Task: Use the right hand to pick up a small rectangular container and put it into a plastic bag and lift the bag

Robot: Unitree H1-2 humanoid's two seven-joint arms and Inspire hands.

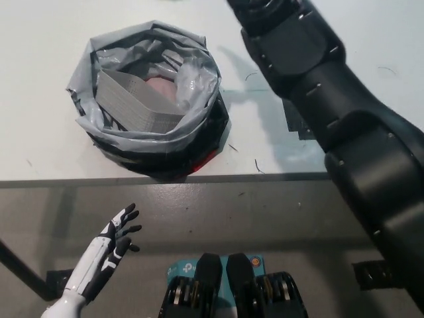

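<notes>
White left hand point(114, 240): it is held low at the left, below the table edge, empty, with its fingers spread apart.
Grey plastic bag point(195, 86): it is seen on the white table point(40, 40), rolled open at the top, soft and crinkly, likely slippery.
Small grey ribbed rectangular container point(136, 103): it is seen inside the bag, tilted against the left wall; it looks light and stiff.
Where to hold: the bag is best pinched at its rolled rim, where the plastic is thick.
Black right arm point(331, 99): it is seen over the table at the right, apart from the bag; its hand is cut off at the top edge, so open or closed cannot be told.
</notes>
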